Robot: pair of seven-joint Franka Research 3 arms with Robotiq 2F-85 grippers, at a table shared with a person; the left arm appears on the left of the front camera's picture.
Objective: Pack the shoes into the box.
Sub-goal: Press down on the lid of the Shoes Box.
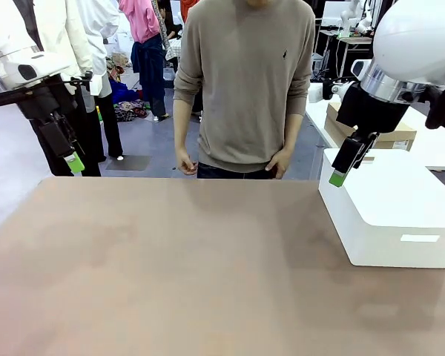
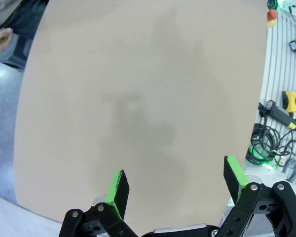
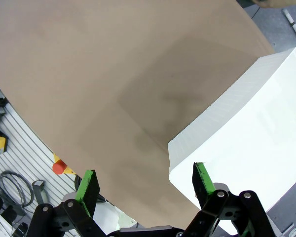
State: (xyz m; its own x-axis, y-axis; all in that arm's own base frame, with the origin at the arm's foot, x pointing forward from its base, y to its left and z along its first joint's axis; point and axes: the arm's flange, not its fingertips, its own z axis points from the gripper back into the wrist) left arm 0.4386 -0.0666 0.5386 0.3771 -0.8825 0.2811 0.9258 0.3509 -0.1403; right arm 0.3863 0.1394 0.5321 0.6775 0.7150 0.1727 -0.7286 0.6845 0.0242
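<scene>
Both end effectors above bare table (image 1: 170, 267)

matt brown table (image 1: 170, 259), smooth white plastic box (image 1: 400, 215), knitted sweater (image 1: 245, 81)

A tan-brown cardboard box (image 1: 399, 138) sits on a white table (image 1: 439, 154), near that table's left edge. It is low, long and flat on top, and it lies level. Only its two ends can be seen, because its middle is hidden. From here it is too small and too covered to tell whether its lid is up or down, or what is inside.
</scene>
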